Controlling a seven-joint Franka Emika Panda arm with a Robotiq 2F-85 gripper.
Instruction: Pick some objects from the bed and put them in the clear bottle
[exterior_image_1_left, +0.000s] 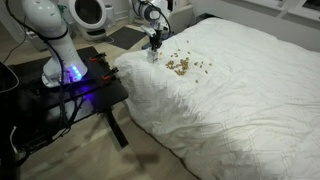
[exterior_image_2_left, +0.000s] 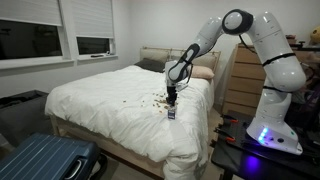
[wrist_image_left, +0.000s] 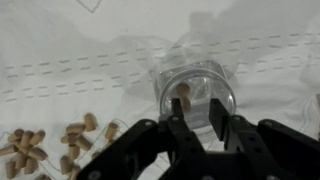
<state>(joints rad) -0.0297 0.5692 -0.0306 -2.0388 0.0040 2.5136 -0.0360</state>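
Observation:
The clear bottle (wrist_image_left: 216, 74) stands upright on the white bed (wrist_image_left: 60, 40), seen from above, with a tan pellet inside it. My gripper (wrist_image_left: 201, 108) hovers right over its mouth, fingers apart and empty. A cluster of tan-brown objects (wrist_image_left: 40, 146) lies on the duvet to the left of the bottle. In both exterior views the gripper (exterior_image_1_left: 154, 42) (exterior_image_2_left: 171, 97) points down over the bottle (exterior_image_1_left: 153, 57) (exterior_image_2_left: 171, 112), near the edge of the bed (exterior_image_1_left: 240, 90) (exterior_image_2_left: 100, 100), with the objects (exterior_image_1_left: 182, 66) (exterior_image_2_left: 155, 100) scattered beside it.
The arm's base stands on a black table (exterior_image_1_left: 75, 95) beside the bed. A blue suitcase (exterior_image_2_left: 45, 160) lies on the floor at the bed's foot. A wooden dresser (exterior_image_2_left: 238, 80) stands behind the arm. Pillows (exterior_image_2_left: 150, 64) lie at the headboard.

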